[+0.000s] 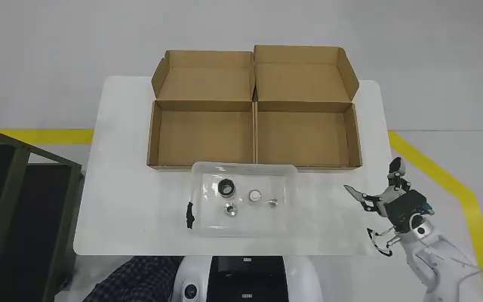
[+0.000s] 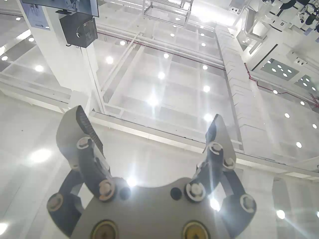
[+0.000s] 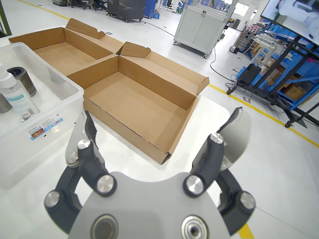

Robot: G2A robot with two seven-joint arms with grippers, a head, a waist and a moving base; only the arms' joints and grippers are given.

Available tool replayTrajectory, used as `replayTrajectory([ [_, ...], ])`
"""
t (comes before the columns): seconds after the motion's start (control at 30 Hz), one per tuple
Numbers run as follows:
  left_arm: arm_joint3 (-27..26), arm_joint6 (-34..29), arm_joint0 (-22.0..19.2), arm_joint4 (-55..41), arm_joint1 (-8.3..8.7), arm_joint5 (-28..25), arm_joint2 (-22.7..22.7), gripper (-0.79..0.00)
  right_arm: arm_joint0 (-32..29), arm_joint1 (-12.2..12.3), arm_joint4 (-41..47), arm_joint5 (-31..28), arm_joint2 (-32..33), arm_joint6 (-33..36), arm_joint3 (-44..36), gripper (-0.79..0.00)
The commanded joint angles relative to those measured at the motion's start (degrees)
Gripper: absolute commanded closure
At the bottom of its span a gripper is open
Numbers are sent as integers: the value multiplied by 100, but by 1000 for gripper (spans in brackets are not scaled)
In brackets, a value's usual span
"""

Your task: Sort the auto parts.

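By my reading the sort had not begun: every part I could see lay outside the 2 open cardboard boxes. The left box [image 1: 202, 137] and right box [image 1: 303, 138] sat side by side at the far side of the table [image 1: 121, 189]. Just in front of them, the clear bin [image 1: 243, 165] held a dark cylinder [image 1: 226, 187], a small bottle [image 1: 256, 195], a small metal piece [image 1: 272, 201] and a metal sleeve [image 1: 232, 210]. 1 black part [image 1: 190, 215] lay on the table at the bin's left wall; I could not tell whether it touched.

The right gripper [image 3: 162, 116] hung by the table's right edge, well apart from the bin, its fingers spread wide and holding nothing. The left gripper [image 2: 147, 114] pointed up at the ceiling [image 2: 159, 75], likewise spread and holding nothing.

I judged the step in hand to be the 1st pick, with the right arm better placed. To do it well, I would have carried it in above the bin's wall, not through it, then come straight down. I would have taken the small metal piece 1st, as it lay nearest that side. The upright bottle beside it looked easy to tip, so the fingers needed to straddle 1 item only. The clear wall looked hard to judge from above, so I would have checked clearance in the wrist view.
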Motion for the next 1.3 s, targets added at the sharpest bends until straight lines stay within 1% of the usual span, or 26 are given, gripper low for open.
replayTrajectory([
  [0.0, 0, 0, 0, 0, 0, 0, 0, -785, 39, 15, -91, -129, -65, 123, -126, -785],
  [0.1, 0, 0, 0, 0, 0, 0, 0, -785, 65, 24, -347, -189, -309, 372, -427, -785],
  [0.23, 0, 0, 0, 0, 0, 0, 0, -785, 187, 43, -487, -523, -688, 654, -706, -785],
  [0.37, 0, 0, 0, 0, 0, 0, 0, -785, 411, 60, -437, -872, -1046, 946, -818, -785],
  [0.6, 0, 0, 0, 0, 0, 0, 0, -785, 820, 74, -391, -1256, -1673, 1611, -905, -785],
  [0.97, 0, 0, 0, 0, 0, 0, 0, -785, 1645, 32, -236, -1493, -2825, 2649, -649, -785],
  [1.27, 0, 0, 0, 0, 0, 0, 0, -785, 2129, -13, -106, -1370, -3428, 3193, -242, -785],
])
